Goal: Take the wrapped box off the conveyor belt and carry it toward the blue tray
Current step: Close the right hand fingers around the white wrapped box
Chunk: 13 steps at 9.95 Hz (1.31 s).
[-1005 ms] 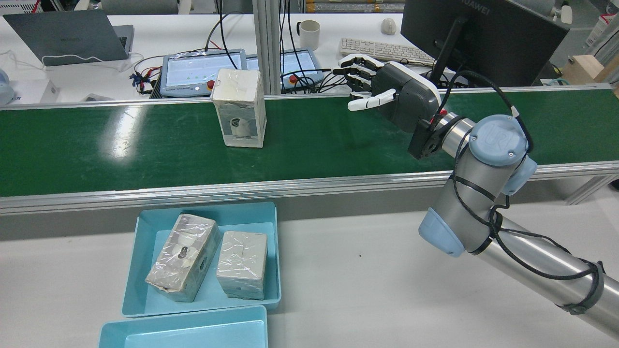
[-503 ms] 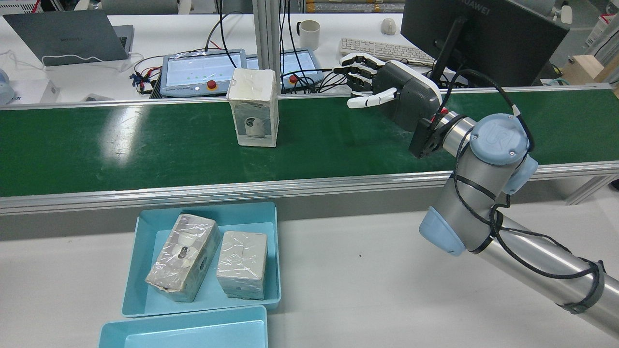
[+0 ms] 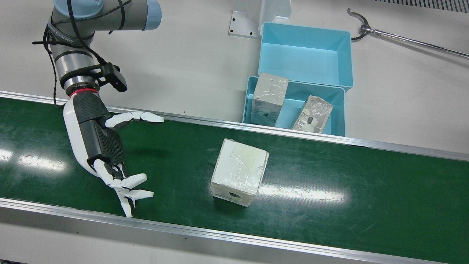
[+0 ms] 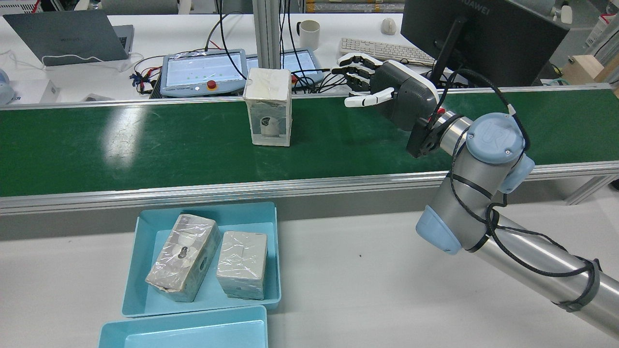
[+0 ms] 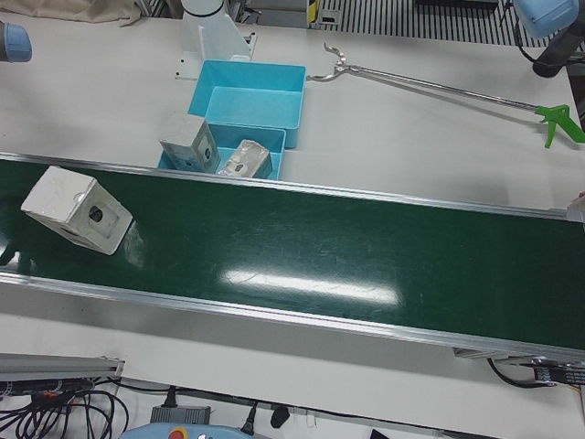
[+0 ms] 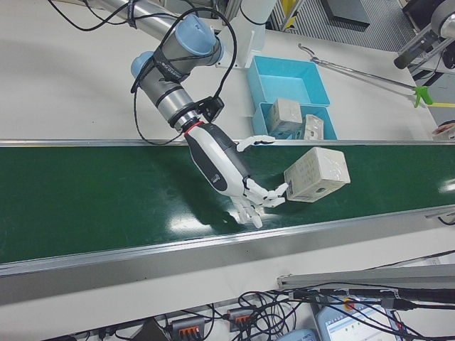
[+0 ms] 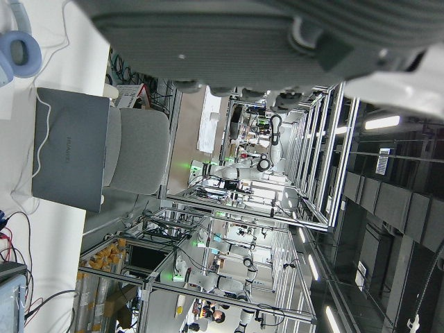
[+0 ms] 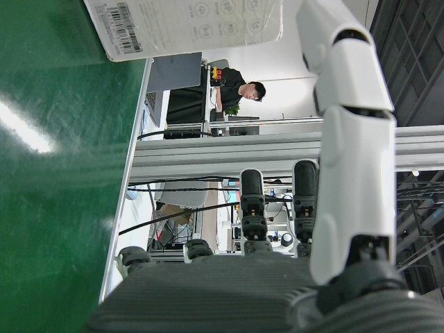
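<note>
- The blue tray [image 4: 133, 263] sits on the white table [image 4: 367, 270], close to the robot. It holds two wrapped packs [image 4: 182, 257], and a second blue tray [image 4: 184, 333] touches its near edge.
- A shiny metal rail [image 4: 242, 189] runs between the table and the green conveyor belt [image 4: 145, 145]. Light glints off the belt.
- The wrapped box [image 4: 268, 106] stands upright on the belt, near the far rail, and nothing touches it.
- The right hand [image 4: 387, 92] hangs over the belt beside the box, apart from it. Its fingers [image 3: 128, 181] are spread wide and it holds nothing.
- The left hand [image 7: 263, 48] shows only as a dark blur in its own camera, but it is spread wide.
- Behind the belt are white desks with a laptop [image 4: 72, 36], a mug [image 4: 309, 34], a keyboard [image 4: 382, 50] and a dark monitor [image 4: 483, 38].
- A long grabber stick [image 5: 439, 87] lies on the table.
</note>
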### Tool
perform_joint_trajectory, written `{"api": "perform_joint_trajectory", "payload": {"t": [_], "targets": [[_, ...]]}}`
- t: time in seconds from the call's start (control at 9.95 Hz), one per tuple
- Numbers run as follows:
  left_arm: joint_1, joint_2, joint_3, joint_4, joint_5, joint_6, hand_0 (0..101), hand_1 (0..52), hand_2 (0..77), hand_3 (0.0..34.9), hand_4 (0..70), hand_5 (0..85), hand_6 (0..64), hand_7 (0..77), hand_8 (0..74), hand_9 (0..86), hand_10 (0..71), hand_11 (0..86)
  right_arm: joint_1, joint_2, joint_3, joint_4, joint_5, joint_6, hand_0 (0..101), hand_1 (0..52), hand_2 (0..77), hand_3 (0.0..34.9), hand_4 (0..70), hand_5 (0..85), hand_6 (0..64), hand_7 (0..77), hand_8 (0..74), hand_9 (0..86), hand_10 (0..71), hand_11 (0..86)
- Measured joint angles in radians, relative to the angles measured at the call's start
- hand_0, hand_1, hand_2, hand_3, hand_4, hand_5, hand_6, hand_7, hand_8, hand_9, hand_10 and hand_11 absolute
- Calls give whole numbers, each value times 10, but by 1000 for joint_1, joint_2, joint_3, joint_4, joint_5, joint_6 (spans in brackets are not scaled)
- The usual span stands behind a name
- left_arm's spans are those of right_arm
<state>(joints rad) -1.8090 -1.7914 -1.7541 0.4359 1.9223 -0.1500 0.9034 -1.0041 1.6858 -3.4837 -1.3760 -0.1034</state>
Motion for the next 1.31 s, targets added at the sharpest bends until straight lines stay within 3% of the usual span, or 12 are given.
{"api": "perform_joint_trajectory", "payload": {"t": [0.5,1.31], "targets": [[0,0,0,0,0,0,0,0,5,0,0,11,5,0,0,0,0,0,-1,35,-32,0,-1,-19,486,158,207,241,125,387,38,267,0,60,0,16],[0,0,0,0,0,0,0,0,5,0,0,11,0,5,0,0,5,0,-16,36,-35,-6,-1,-46,485,158,207,248,125,387,38,267,0,60,0,16]]}}
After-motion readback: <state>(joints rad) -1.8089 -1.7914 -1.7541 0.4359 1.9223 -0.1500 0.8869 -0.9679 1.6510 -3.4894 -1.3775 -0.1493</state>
